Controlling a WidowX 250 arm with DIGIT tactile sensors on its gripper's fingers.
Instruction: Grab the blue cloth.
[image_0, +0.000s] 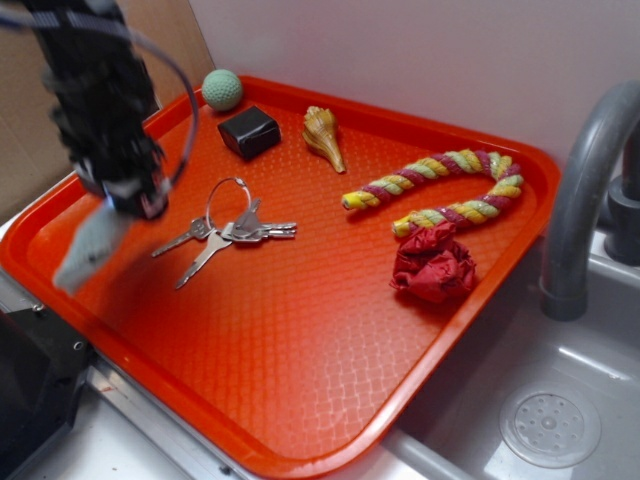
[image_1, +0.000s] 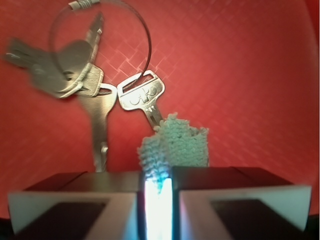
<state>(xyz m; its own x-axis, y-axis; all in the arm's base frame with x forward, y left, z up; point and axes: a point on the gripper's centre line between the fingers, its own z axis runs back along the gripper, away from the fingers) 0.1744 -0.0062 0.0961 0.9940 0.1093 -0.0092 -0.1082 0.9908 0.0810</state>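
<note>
- Gripper (image_1: 158, 200) fingers sit nearly together, clamped on the blue cloth (image_1: 174, 145), which pokes out between them.
- Cloth hangs blurred below the gripper over the tray's (image_0: 300, 400) left side.
- Keys (image_1: 90, 80) lie beyond, partly hidden by the cloth.

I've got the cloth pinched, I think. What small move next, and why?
Probably lift a little higher with the hand kept shut. The blue cloth hangs from the closed fingers, its lower end close to the tray, and the keys lie right beside it.
</note>
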